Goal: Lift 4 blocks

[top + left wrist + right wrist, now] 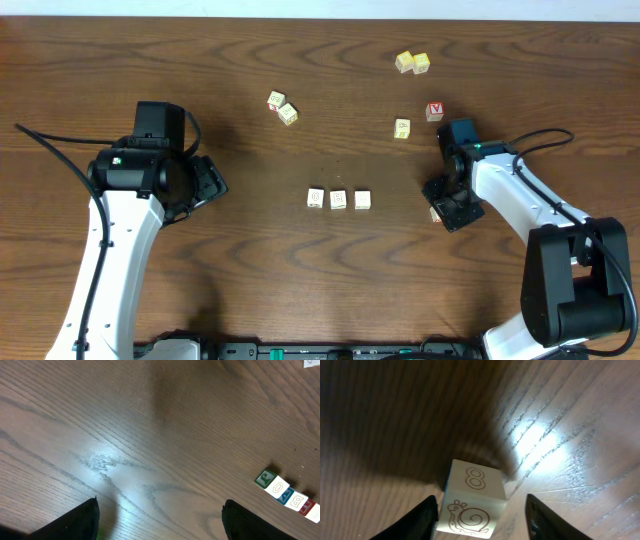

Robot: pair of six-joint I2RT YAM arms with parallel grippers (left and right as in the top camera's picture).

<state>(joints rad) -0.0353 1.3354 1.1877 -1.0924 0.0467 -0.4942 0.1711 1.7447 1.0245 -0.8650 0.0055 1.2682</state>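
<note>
**Right jaws straddle a cream block [472, 505]**

Right jaws stand spread around the block on the desk [580, 420], its 8 and snail faces showing; one finger [422, 520] just beside it, a gap on the other side; three more blocks [338, 199] sit in a row mid-desk; left jaws spread wide above the desk.

The block [472, 505] carries an 8 on one face.
</note>
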